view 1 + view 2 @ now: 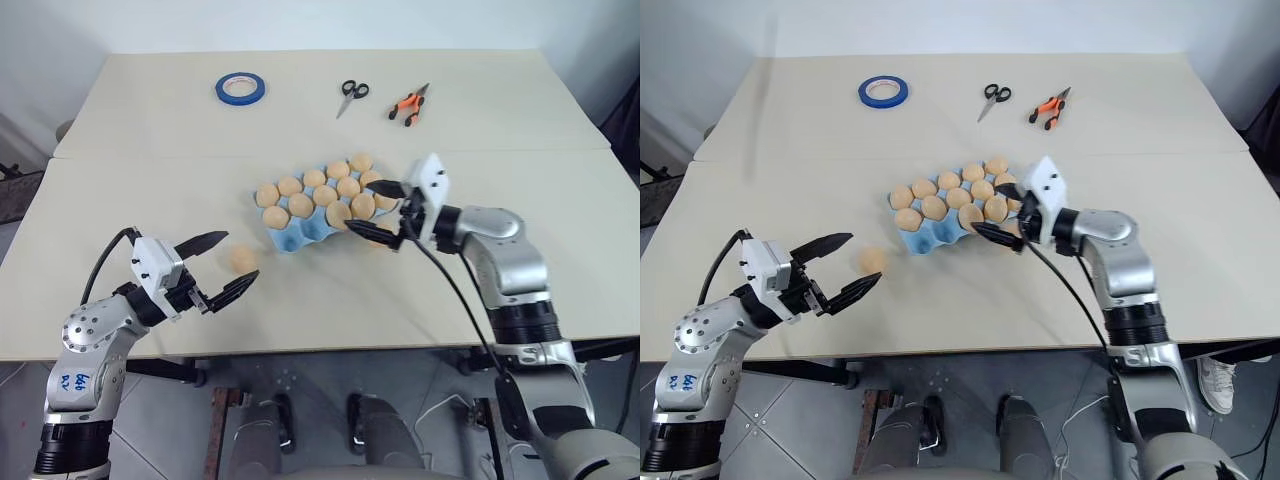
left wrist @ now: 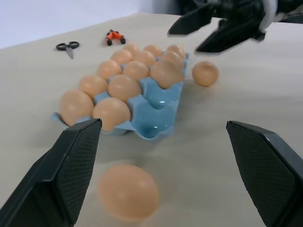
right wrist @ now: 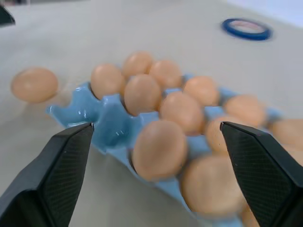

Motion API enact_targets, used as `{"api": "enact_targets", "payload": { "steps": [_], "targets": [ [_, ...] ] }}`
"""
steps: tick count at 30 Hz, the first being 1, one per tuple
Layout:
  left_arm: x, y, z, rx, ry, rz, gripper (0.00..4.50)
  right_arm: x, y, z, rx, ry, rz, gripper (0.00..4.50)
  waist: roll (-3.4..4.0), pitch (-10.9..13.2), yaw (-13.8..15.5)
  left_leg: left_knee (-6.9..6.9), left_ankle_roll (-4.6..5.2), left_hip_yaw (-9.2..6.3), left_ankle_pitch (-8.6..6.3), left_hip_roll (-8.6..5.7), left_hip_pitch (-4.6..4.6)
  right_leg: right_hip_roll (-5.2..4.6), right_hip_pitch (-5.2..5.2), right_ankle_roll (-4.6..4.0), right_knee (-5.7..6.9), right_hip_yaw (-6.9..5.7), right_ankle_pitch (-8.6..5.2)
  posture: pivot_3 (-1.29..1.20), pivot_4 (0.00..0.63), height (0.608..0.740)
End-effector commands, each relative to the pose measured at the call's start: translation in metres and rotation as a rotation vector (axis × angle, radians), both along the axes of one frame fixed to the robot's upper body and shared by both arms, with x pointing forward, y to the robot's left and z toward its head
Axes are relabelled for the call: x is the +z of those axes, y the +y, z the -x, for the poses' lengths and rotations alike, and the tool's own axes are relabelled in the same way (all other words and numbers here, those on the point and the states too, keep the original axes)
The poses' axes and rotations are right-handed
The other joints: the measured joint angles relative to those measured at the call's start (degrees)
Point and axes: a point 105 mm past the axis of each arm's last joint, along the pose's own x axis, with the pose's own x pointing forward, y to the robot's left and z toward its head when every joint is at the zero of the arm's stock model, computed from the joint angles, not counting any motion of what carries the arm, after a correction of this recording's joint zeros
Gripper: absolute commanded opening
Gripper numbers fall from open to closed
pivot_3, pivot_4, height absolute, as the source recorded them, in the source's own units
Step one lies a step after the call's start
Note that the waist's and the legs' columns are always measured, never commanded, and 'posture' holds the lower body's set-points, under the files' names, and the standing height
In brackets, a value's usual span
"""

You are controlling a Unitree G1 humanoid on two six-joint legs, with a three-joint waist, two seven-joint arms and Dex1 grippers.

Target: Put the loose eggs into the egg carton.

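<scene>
The left gripper (image 1: 220, 268) hovers above the desk's (image 1: 150, 150) near-left part, its two tapered black fingers spread wide with nothing between them; the left wrist view shows their inner pads cross-hatched. Just beyond its fingertips a loose egg (image 1: 242, 259) lies on the bare, matte, cream desk top, smooth, oval and pale orange-tan. Toward the far-left edge sits a blue tape roll (image 1: 240, 88), a flat ring.

Around the middle of the desk lies the egg carton (image 1: 300, 236), a glossy light blue moulded tray with round cups, set slantwise. Most of its cups hold eggs of the same kind; the two cups at its near-left end are empty. Near the far edge, past the carton, lie scissors (image 1: 349, 95) with black handles and metal blades, and to their right pliers (image 1: 409, 105) with orange-and-black grips.

At the carton's near-right end the right gripper (image 1: 374, 209) is level, its black fingers standing wide apart and holding nothing, straddling the last cups. In the left wrist view another loose egg (image 2: 205, 73) rests on the desk just beside that end of the carton, below the right fingers.
</scene>
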Motion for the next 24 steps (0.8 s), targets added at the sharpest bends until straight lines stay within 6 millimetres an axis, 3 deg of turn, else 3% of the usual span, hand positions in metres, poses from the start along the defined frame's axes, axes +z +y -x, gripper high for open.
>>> {"api": "enact_targets", "payload": {
  "steps": [1,3,8,12,15,20,24],
  "targets": [
    [-0.001,-0.009,0.000,-0.053,0.002,-0.021,4.50,0.009,-0.055,0.030,-0.068,-0.114,-0.046,4.48,-0.02,0.0,0.6,-0.01,0.01,-0.05,-0.01,0.01,0.01,0.00,0.07,0.00,-0.08,-0.08,0.00,0.00,0.150,0.740],
    [-0.006,-0.014,0.000,-0.089,0.020,-0.033,4.50,0.002,-0.082,0.043,-0.152,-0.126,-0.036,4.48,-0.03,0.0,1.6,0.00,0.04,-0.13,-0.04,-0.03,0.03,0.00,0.17,0.00,-0.17,-0.16,0.00,0.00,0.150,0.740],
    [-0.008,-0.028,-0.010,-0.172,0.029,-0.038,4.50,-0.046,-0.147,0.079,-0.360,-0.024,-0.036,4.48,-0.05,0.0,1.6,0.16,0.08,-0.18,-0.05,0.00,0.12,0.02,0.36,0.06,-0.19,-0.22,0.03,0.00,0.150,0.740],
    [-0.008,-0.036,-0.013,-0.230,0.029,-0.036,4.50,-0.071,-0.166,0.095,-0.427,0.014,-0.008,4.48,-0.04,0.0,0.9,0.27,0.08,-0.11,-0.05,0.04,0.17,0.07,0.41,0.08,-0.18,-0.14,0.14,0.00,0.150,0.740],
    [-0.007,-0.039,-0.014,-0.254,0.021,-0.044,4.50,-0.076,-0.165,0.097,-0.413,0.006,0.011,4.48,-0.05,0.0,0.4,0.34,0.09,-0.09,-0.05,0.07,0.22,0.11,0.41,0.06,-0.15,-0.07,0.19,0.00,0.150,0.740],
    [-0.007,-0.036,-0.017,-0.249,0.012,-0.047,4.50,-0.071,-0.145,0.086,-0.322,-0.015,0.016,4.48,-0.04,0.0,0.2,0.47,0.08,-0.14,-0.05,0.11,0.19,0.10,0.42,0.05,-0.12,-0.10,0.18,0.00,0.150,0.740],
    [-0.007,-0.030,-0.013,-0.227,0.013,-0.045,4.50,-0.060,-0.103,0.063,-0.175,-0.006,0.024,4.48,-0.04,0.0,0.0,0.50,0.09,-0.15,-0.04,0.11,0.17,0.07,0.40,0.06,-0.08,-0.08,0.19,0.00,0.150,0.740]
  ]
}}
